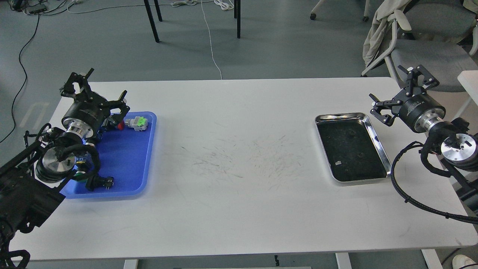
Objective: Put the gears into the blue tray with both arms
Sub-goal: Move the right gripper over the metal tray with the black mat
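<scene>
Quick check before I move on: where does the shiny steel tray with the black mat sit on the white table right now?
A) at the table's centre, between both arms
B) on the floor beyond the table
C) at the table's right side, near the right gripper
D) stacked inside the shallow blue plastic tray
C: the shiny steel tray with the black mat lies at the right side of the white table, just beside the open right gripper.

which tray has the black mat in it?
The steel tray on the right, near the right gripper. The blue tray on the left has none.
</scene>
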`<state>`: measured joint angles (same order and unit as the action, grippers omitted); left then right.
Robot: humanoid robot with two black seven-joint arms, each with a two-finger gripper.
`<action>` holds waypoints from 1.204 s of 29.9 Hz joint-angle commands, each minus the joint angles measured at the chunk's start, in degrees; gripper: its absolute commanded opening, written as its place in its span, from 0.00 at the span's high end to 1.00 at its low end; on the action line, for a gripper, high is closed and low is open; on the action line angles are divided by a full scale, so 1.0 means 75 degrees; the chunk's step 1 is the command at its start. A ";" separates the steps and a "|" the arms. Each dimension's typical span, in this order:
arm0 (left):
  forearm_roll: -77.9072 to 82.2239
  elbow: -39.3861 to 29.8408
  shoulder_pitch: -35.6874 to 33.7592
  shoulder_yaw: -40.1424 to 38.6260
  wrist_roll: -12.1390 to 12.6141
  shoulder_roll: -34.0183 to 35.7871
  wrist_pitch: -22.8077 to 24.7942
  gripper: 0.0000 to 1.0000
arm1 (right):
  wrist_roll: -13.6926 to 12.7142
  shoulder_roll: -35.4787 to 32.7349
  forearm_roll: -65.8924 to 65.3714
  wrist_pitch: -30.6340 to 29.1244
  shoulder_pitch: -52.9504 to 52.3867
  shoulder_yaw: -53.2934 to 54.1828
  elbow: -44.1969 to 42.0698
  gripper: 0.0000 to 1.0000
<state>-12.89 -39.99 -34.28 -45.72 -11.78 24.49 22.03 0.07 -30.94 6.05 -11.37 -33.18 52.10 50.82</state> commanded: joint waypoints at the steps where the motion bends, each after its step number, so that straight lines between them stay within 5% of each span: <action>1: 0.0007 0.0000 0.0000 -0.0009 0.0000 0.0051 0.0004 0.01 | 0.0003 0.0035 0.0002 -0.0031 -0.0029 0.0050 -0.0003 0.01; 11: -0.0004 0.0106 -0.0070 -0.0091 0.0000 0.0039 0.0050 0.01 | 0.0015 0.0105 -0.0009 -0.0113 -0.0087 0.0050 -0.0097 0.01; 19: -0.0028 0.0784 -0.0164 -0.0126 0.0082 0.0063 0.0695 0.01 | 0.0003 0.0106 -0.0009 -0.0172 -0.0076 0.0026 -0.0097 0.01; 36: 0.0007 0.0668 -0.0340 0.0003 -0.0082 0.0109 0.0390 0.01 | -0.0266 0.0024 -0.0021 -0.0546 -0.0076 -0.0114 -0.0015 0.01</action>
<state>-12.94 -34.83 -36.85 -45.92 -12.60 24.75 25.05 -0.96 -30.19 5.98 -14.04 -33.83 51.73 50.70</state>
